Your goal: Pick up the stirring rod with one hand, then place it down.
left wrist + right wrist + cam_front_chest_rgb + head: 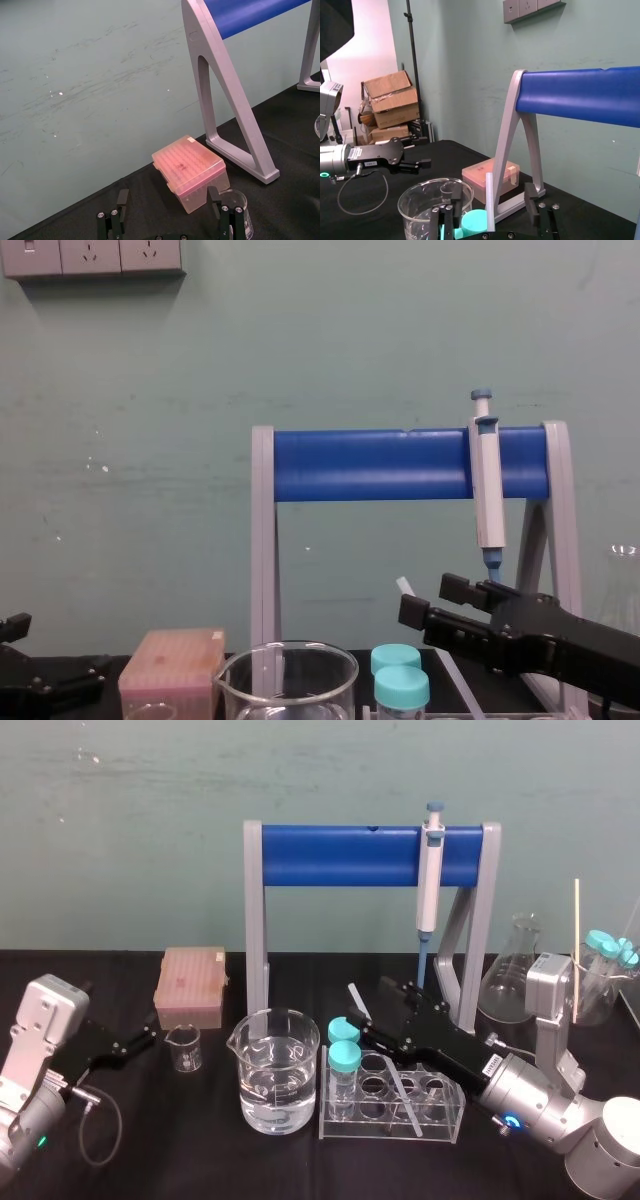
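Left gripper (168, 207): low over the black table (200, 1150) at the far left, fingers spread wide, holding nothing, near the small beaker.
Box (190, 985): pink see-through plastic, rectangular, lid on, at the back left.
Small beaker (184, 1047): clear glass, looks empty.
Big beaker (279, 1070): clear glass with a pouring lip, clear liquid in its lower part.
Rack (335, 1128): clear plastic with round holes; two tubes (344, 1045) with teal caps stand at its left end.
Rod (402, 1094): thin, straight and whitish, tilted, its lower end down in the rack and its upper part rising between the right gripper's fingers.
Right gripper (490, 212): black, just above the rack, fingers well apart on either side of the rod and not closed on it; whether one finger touches it cannot be told.
Stand (340, 857): grey legs with a round blue bar, behind the rack; a grey-and-blue pipette (431, 870) hangs upright on its right part.
Flask (510, 970): clear cone-shaped glass, back right.
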You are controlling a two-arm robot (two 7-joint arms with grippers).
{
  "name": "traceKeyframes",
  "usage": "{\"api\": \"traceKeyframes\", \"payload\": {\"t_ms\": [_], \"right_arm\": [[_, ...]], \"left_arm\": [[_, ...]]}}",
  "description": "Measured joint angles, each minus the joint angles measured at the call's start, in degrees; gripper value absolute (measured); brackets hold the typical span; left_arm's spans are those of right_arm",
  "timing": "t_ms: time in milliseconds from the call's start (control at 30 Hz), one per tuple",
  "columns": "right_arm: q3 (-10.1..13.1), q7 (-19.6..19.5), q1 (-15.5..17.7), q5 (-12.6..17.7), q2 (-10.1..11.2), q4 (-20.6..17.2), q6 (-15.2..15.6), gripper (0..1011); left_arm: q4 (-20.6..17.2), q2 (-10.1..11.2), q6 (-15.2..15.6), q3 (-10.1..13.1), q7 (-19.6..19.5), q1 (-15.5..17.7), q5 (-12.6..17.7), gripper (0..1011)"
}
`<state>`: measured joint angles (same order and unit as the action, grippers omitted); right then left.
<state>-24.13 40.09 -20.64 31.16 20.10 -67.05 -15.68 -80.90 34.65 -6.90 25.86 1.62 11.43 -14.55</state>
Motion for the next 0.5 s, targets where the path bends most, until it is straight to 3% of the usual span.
{"api": "traceKeyframes", "payload": {"t_ms": [233,367,500], "right_arm": [[1.3,-4.6,1.4,-1.7,1.7,-4.1,2.5,947],[4.2,-11.4,4.0,-3.6,3.1,-7.8,4.2,1003],[7.9,-22.9,7.9,-8.2,4.6,-11.6,8.5,1003]], "left_arm": [[0.0,0.0,0.0,0.0,0.0,0.0,0.0,1000],[0.0,0.0,0.0,0.0,0.0,0.0,0.0,1000],[0.0,0.0,0.0,0.0,0.0,0.0,0.0,1000]]}}
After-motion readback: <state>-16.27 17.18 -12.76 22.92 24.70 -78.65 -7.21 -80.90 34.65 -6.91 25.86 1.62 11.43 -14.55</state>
